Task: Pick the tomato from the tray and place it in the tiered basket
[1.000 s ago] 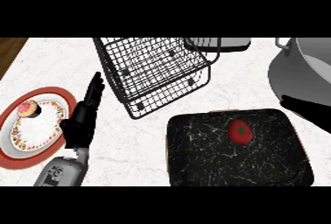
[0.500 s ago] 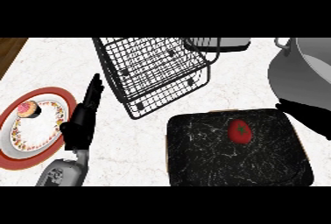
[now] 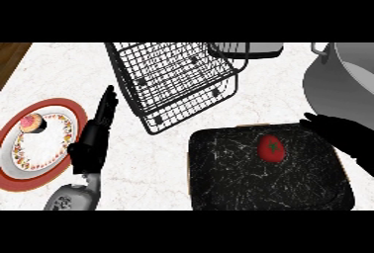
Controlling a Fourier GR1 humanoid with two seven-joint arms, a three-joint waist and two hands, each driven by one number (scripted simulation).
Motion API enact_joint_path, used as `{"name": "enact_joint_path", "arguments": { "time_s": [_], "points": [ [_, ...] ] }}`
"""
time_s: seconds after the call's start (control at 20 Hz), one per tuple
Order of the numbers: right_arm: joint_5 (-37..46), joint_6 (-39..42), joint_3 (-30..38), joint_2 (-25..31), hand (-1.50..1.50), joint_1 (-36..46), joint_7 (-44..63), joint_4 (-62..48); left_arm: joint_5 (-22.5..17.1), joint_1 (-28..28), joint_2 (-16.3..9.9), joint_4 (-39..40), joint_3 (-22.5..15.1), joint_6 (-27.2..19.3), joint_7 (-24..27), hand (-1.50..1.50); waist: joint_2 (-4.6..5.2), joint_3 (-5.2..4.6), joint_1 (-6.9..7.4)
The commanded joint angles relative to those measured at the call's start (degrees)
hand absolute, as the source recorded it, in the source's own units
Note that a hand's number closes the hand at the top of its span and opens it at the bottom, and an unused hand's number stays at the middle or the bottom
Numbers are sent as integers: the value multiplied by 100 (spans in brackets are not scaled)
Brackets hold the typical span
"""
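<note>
A red tomato (image 3: 272, 147) lies on the dark marbled tray (image 3: 241, 183) at the lower right of the counter. Beyond the tray's far left corner stands the black wire tiered basket (image 3: 172, 81). My right hand (image 3: 348, 136) comes in from the right edge over the tray's far right corner, its fingers straight and pointing left, a short way from the tomato and holding nothing. At the left, my left hand (image 3: 93, 135) rests open with fingers pointing up, beside the plate.
A red-rimmed plate (image 3: 29, 148) holding a small cupcake (image 3: 33, 122) sits at the left edge. A large grey pot (image 3: 342, 79) stands at the far right, and a grey container (image 3: 246, 49) behind the basket.
My right hand has come further into view from the right edge, moving left over the tray's corner toward the tomato. The left hand, tomato and basket have not moved.
</note>
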State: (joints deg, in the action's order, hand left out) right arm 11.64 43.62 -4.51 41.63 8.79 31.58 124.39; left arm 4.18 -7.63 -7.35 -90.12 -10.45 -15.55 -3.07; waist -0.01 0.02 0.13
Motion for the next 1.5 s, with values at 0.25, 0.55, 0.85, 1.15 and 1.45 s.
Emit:
{"name": "enact_joint_path", "arguments": {
  "time_s": [0.25, 0.55, 0.85, 1.15, 1.45],
  "points": [
    [1665, -118, -106, -273, -150, -211, -1235, -346, -10, -364, 47, 356, 373, 221, 78, 0, 2, 0, -21],
    [2211, -407, -87, -757, -150, -3, -1220, -1014, 162, -71, 263, 272, 228, 173, 212, 0, 5, -1, -2],
    [2489, -208, -180, -1075, -150, -430, -1411, -1010, 232, -269, 258, 187, 414, 252, -44, 0, 2, -2, -18],
    [2750, -314, 53, -1209, -150, -464, -2134, -1256, 228, -114, 307, 13, 442, 430, -8, 0, -2, -2, -23],
    [3176, -460, -41, -1475, -150, 137, -2544, -2242, 258, -139, 329, 60, 538, 518, -36, 0, 3, -2, 5]
  ]
}}
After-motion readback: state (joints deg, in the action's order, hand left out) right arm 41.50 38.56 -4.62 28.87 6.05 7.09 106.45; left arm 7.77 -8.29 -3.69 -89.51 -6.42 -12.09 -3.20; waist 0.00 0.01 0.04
